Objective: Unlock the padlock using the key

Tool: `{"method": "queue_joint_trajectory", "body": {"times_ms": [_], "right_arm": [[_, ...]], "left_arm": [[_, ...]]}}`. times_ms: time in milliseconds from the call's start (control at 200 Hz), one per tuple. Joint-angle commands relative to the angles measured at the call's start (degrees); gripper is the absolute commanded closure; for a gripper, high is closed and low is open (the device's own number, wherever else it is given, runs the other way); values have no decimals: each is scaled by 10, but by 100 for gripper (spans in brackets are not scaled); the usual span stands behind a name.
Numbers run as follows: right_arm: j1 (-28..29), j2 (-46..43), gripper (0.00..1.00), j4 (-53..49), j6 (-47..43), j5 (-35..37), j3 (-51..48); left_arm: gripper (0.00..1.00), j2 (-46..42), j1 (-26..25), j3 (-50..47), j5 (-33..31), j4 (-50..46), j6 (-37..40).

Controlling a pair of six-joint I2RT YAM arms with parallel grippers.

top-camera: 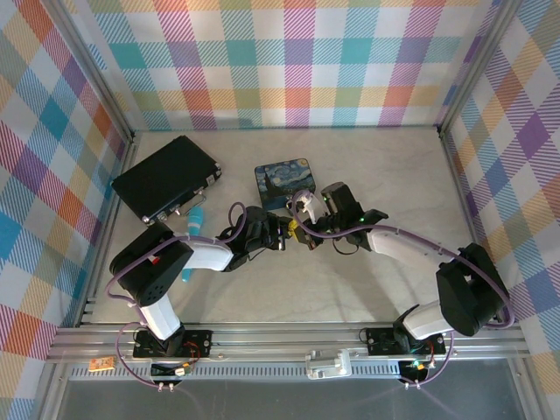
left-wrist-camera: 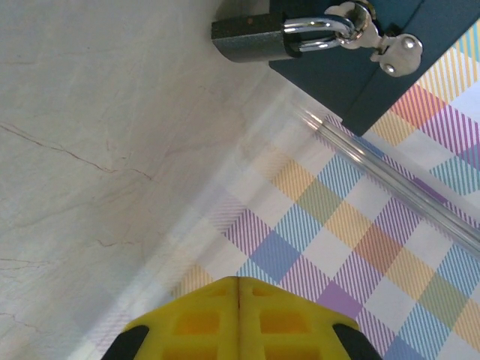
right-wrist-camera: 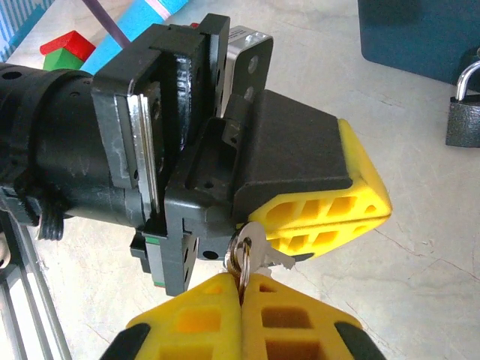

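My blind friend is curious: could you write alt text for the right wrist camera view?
The right pincer pinches a small key by its ring end, just beneath the shut yellow-tipped left pincer. The padlock sits at the right edge, by a dark blue tin.

Padlock (left-wrist-camera: 247, 39): body of dark, matt, finely grained metal; shackle (left-wrist-camera: 319, 34) of bright polished steel. Key (right-wrist-camera: 262, 253): glossy bare silvery metal. Tin box (left-wrist-camera: 352, 71): smooth dark-blue painted side. Table (left-wrist-camera: 90, 150): pale, matt, marble-veined surface. Left gripper (left-wrist-camera: 238, 315): matt yellow moulded plastic fingers.
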Motion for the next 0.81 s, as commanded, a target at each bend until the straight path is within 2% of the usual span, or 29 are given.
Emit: {"method": "queue_joint_trajectory", "body": {"times_ms": [0,75,165,210,250,275,325,360,430,540,650,800], "right_arm": [[-5,-20,100,-1,-14,-13,-8],[-6,-24,100,-2,-13,-13,-8],[-10,-32,88,-2,-4,-10,-10],[-15,-38,77,1,9,-10,-12],[-24,-45,75,9,21,-21,-16],[-29,-50,77,16,30,-27,-19],[-37,-59,91,28,42,-41,-24],[-40,-63,95,32,45,-47,-26],[-43,-63,99,34,48,-45,-27],[-43,-47,98,25,48,-40,-24],[-43,-24,84,-20,61,20,-9],[-28,12,58,-97,127,125,14]], "left_arm": [[100,-3,1,0,-3,32,10],[100,-9,4,6,-6,18,31],[100,-23,11,17,-9,-8,79],[100,-34,15,23,-16,-32,112],[100,-46,20,29,-23,-59,149],[100,-55,22,34,-28,-79,167],[100,-69,25,39,-37,-104,196],[100,-75,27,41,-39,-109,209],[100,-84,29,46,-39,-130,218],[100,-85,29,50,-35,-141,226],[100,-86,38,40,-36,-144,237],[100,-109,66,28,-45,-189,290]]}}
